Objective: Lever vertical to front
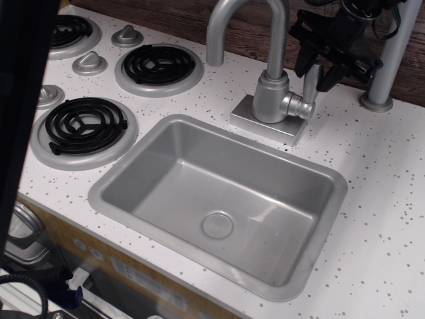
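Note:
The lever is a small silver-grey paddle. It stands upright on a short round stub on the right side of the tap body. My black gripper hangs over the lever's upper end from the top right. Its jaws are open, with one finger left of the paddle and the other finger right of it. The paddle's tip shows between them. I cannot tell whether either finger touches it.
The tall curved spout rises from the tap base. The grey sink lies in front. Stove burners and knobs are at the left. A grey post stands right of the gripper. A dark blurred edge covers the left side.

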Robot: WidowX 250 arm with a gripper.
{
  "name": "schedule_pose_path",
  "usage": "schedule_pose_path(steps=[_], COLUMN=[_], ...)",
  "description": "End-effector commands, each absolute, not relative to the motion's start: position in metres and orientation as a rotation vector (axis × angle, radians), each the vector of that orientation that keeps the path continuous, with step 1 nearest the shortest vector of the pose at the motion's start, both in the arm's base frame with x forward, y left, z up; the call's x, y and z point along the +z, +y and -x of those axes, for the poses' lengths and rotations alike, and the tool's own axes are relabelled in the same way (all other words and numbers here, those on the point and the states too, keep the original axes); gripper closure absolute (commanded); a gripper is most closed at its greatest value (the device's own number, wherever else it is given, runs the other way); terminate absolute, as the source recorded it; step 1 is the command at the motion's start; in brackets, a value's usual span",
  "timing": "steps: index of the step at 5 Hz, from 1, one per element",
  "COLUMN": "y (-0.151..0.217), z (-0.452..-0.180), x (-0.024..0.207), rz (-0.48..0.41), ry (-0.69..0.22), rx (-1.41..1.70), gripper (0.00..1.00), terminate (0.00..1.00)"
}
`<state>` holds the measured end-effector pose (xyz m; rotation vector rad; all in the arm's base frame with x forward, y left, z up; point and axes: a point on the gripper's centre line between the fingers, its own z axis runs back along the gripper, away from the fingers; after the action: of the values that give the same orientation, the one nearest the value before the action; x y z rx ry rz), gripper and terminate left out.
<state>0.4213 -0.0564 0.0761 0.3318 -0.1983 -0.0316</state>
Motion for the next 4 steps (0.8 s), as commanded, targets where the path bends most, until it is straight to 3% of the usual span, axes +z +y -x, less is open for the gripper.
schedule_pose_path(steps=[1, 4], y=[-0.063, -0.057], z=[-0.404, -0.399], x=[0.094, 0.065], rz=[-0.326, -0.180], ry=[-0.216, -0.103], rx=[0.010, 0.044], gripper=[1.00, 1.00], terminate=[0.00, 0.00])
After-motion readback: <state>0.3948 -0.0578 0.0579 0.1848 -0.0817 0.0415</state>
